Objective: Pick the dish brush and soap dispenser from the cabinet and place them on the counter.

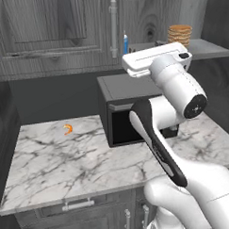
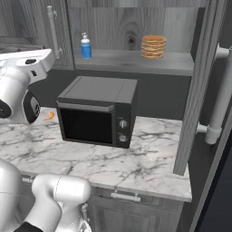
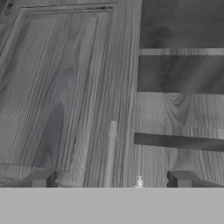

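Note:
The soap dispenser (image 1: 125,43) (image 2: 85,45), a small blue bottle with a white pump, stands at the left end of the cabinet's grey shelf (image 2: 136,61). In the hand view its pump top (image 3: 139,181) just shows at the bottom. My gripper (image 3: 111,179) is open and holds nothing; it points at the closed left cabinet door (image 3: 65,96) and its silver handle (image 3: 112,148), short of the bottle. The white hand (image 1: 154,58) hovers above the microwave, level with the shelf. The white marble counter (image 1: 66,161) (image 2: 149,158) lies below. The dish brush is on the shelf, right of the bottle.
A dark microwave (image 1: 128,111) (image 2: 97,111) stands on the counter under the shelf. The tan, round dish brush sits further right on the shelf. A small orange item (image 1: 68,129) lies on the counter's left. The right cabinet door (image 2: 199,90) stands open.

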